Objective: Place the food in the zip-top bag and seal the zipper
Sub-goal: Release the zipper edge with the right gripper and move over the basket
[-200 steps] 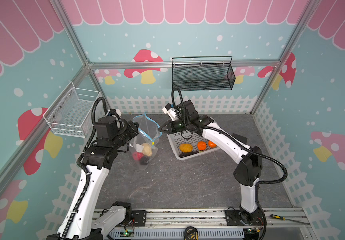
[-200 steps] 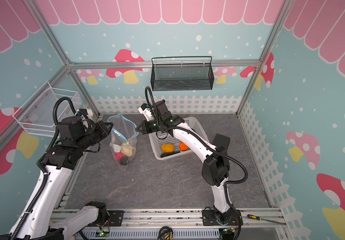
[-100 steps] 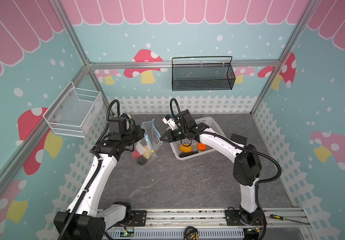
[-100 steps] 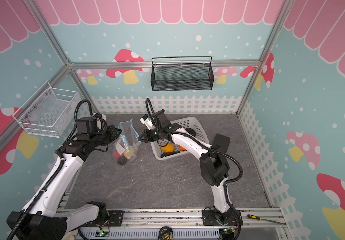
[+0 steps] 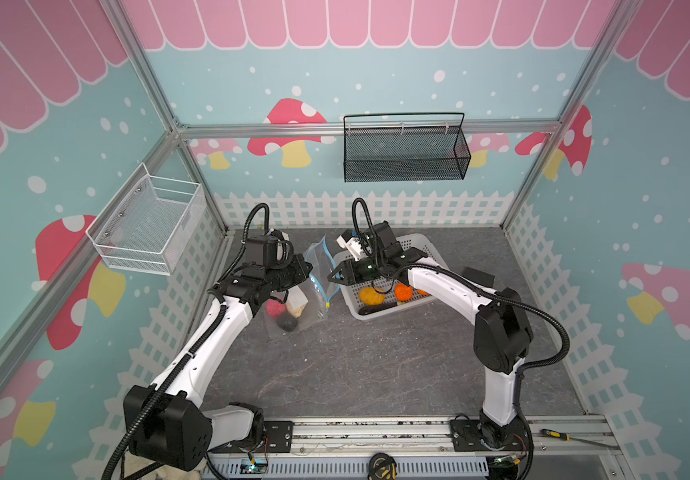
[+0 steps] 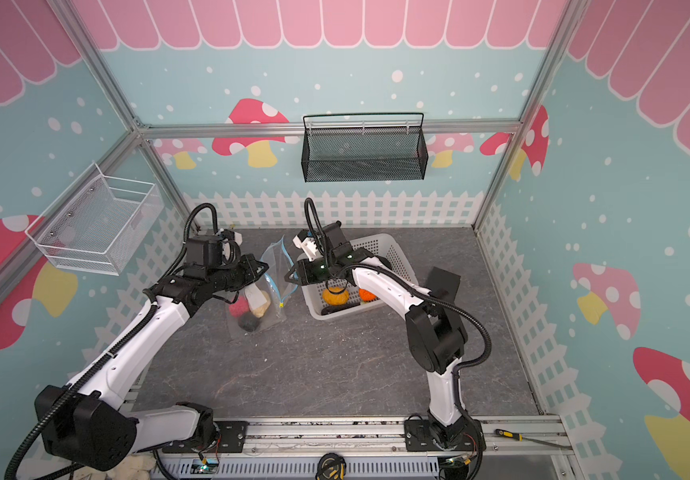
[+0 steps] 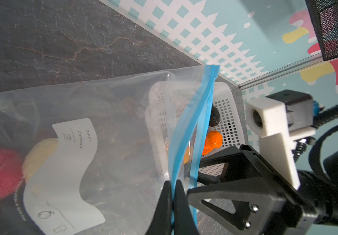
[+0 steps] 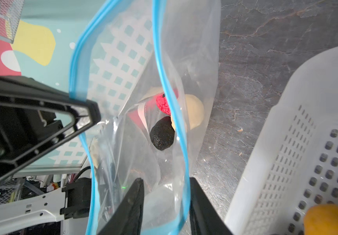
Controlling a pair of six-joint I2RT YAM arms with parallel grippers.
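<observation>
Zip-top bag (image 5: 315, 291) stands left of centre in both top views, on the grey tabletop (image 5: 356, 365), just left of the white perforated basket (image 5: 420, 245). Left gripper (image 7: 172, 190) is pinched closed on one lip of the blue zipper (image 7: 184, 132). Right gripper (image 8: 166, 183) has its jaws apart, straddling the other lip. A pink-red piece (image 8: 162, 103), a cream piece (image 8: 194, 114) and a black lump (image 8: 162, 133) lie inside the bag.

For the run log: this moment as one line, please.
left jaws: shut on zipper | right jaws: open around zip-top bag rim | bagged: red food, cream food, black food | basket: orange food waiting
</observation>
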